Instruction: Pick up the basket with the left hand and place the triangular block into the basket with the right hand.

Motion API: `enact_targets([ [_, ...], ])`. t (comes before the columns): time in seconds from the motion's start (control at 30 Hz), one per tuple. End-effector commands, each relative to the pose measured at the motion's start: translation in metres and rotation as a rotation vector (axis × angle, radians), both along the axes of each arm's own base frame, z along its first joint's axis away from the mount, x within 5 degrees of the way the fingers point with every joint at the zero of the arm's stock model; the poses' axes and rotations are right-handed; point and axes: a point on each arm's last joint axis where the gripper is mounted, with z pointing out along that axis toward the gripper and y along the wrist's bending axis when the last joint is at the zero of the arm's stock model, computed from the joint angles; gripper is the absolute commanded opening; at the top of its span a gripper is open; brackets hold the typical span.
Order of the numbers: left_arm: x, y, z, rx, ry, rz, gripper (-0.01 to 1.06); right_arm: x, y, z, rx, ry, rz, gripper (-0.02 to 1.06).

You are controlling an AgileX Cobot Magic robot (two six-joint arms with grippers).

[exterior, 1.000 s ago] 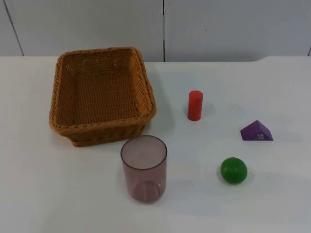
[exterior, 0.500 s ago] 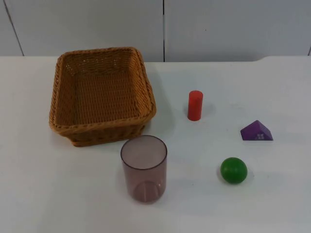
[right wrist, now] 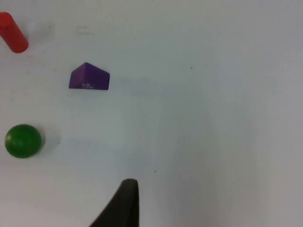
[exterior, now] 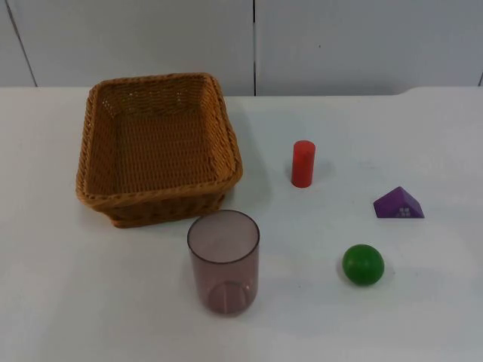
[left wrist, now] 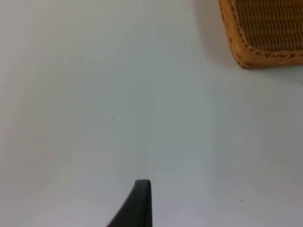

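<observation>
A woven brown basket (exterior: 157,147) stands empty on the left half of the white table, and its corner (left wrist: 265,33) appears in the left wrist view. The purple triangular block (exterior: 398,204) lies flat near the table's right side; the right wrist view has it too (right wrist: 89,76). My left gripper (left wrist: 142,189) hangs over bare table, well apart from the basket's corner. My right gripper (right wrist: 128,189) is also over bare table, a good distance from the block. Neither holds anything that I can see.
A red cylinder (exterior: 303,164) stands upright between basket and block. A green ball (exterior: 363,264) rests in front of the block. A tinted see-through cup (exterior: 223,262) stands just in front of the basket. The grey partition wall (exterior: 339,45) closes the far edge.
</observation>
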Motion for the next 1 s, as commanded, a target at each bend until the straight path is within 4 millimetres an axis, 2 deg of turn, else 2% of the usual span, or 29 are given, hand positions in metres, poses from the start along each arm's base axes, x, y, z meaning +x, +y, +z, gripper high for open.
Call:
enact_targets([
  [0.0,0.007,-0.001,-0.001,-0.018,-0.006,0.006,0.94,0.003,-0.001,0.002,-0.006,-0.015,0.003,1.05],
  [0.2,0.030,-0.002,-0.010,-0.054,0.011,0.016,0.94,0.004,-0.001,0.003,-0.006,-0.032,0.003,1.05],
  [0.37,0.075,-0.007,-0.018,-0.104,0.079,-0.048,0.94,0.004,-0.001,0.003,-0.016,-0.038,0.003,1.05],
  [0.4,0.075,-0.007,-0.018,-0.104,0.079,-0.048,0.94,0.004,-0.001,0.003,-0.016,-0.038,0.003,1.05],
  [0.47,0.096,-0.008,-0.024,-0.123,0.099,-0.058,0.94,0.004,-0.001,0.003,-0.016,-0.038,0.003,1.05],
  [0.6,0.138,-0.015,-0.050,-0.119,0.174,-0.080,0.94,0.005,-0.001,0.004,-0.015,-0.040,0.001,1.05],
  [0.63,0.138,-0.015,-0.050,-0.119,0.174,-0.080,0.94,0.005,-0.001,0.004,-0.015,-0.040,0.001,1.05],
  [0.77,0.186,-0.027,-0.075,-0.097,0.198,-0.102,0.94,0.005,-0.001,0.004,-0.015,-0.042,0.001,1.05],
  [0.8,0.186,-0.027,-0.075,-0.097,0.198,-0.102,0.94,0.005,-0.001,0.004,-0.015,-0.042,0.001,1.05],
  [0.97,0.249,-0.030,-0.094,-0.085,0.219,-0.127,0.94,0.005,-0.001,0.004,-0.015,-0.044,0.001,1.05],
])
